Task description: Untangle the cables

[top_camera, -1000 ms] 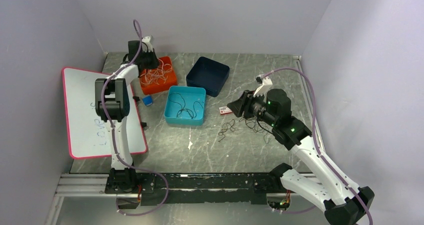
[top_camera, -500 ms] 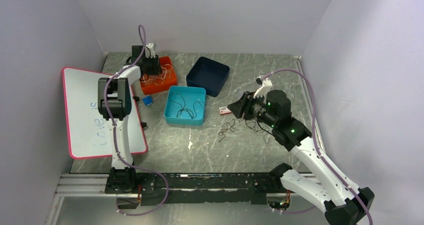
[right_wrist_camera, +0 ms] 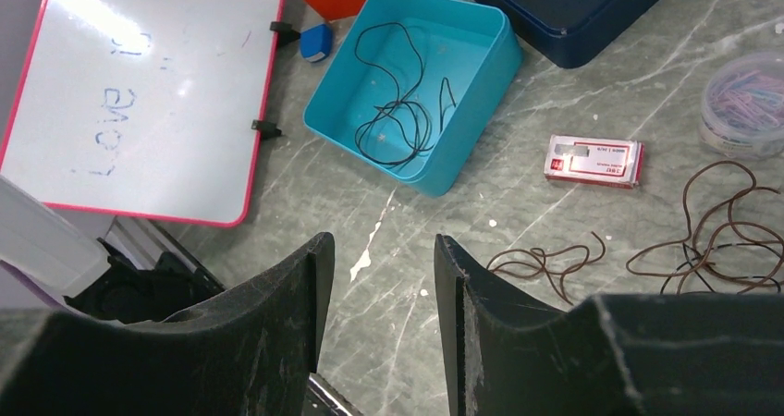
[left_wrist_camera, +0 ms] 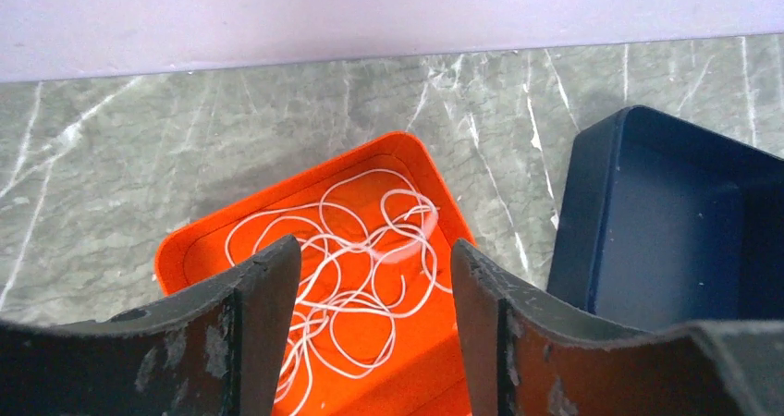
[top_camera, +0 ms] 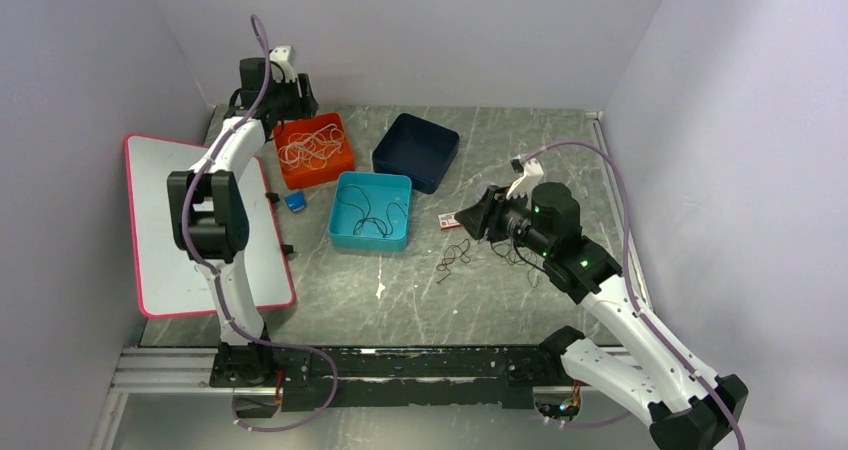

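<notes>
White cables [left_wrist_camera: 388, 240] lie in the orange tray [left_wrist_camera: 185, 250] below my spread, empty left claw [left_wrist_camera: 374, 250]; next, I judge, my spread right claw [right_wrist_camera: 381, 250] must pinch the brown cables [right_wrist_camera: 712, 240] at its right.

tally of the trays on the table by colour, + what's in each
Orange plastic tray, thin white cables inside: 1
Teal plastic tray, thin black cables inside: 1
Navy plastic tray, nothing visible inside: 1
Total: 3
</notes>
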`<state>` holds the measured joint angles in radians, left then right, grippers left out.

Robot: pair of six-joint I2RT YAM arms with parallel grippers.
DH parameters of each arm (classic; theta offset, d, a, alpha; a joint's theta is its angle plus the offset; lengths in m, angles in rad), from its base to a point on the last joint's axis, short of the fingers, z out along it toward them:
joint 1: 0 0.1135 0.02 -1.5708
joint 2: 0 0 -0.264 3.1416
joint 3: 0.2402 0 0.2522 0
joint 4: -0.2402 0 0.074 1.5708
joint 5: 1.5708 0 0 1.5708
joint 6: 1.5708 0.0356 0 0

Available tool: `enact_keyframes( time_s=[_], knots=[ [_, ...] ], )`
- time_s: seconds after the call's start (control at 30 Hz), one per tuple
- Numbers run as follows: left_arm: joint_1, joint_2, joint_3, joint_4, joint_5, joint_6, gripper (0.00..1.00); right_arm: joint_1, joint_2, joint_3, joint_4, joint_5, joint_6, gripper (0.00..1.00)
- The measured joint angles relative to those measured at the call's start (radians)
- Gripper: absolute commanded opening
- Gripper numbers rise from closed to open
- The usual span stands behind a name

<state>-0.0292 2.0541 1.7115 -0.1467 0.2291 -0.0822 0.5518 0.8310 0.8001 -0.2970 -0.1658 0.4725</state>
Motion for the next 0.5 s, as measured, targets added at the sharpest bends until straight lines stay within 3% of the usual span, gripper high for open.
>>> enact_keyframes(
  time_s=[0.5],
  knots=[
    [0.000,-0.161,-0.181,-0.018,-0.003,-0.014,0.67,0.000,0.002,0.000,-0.027,0.083,0.018,0.48]
  ],
)
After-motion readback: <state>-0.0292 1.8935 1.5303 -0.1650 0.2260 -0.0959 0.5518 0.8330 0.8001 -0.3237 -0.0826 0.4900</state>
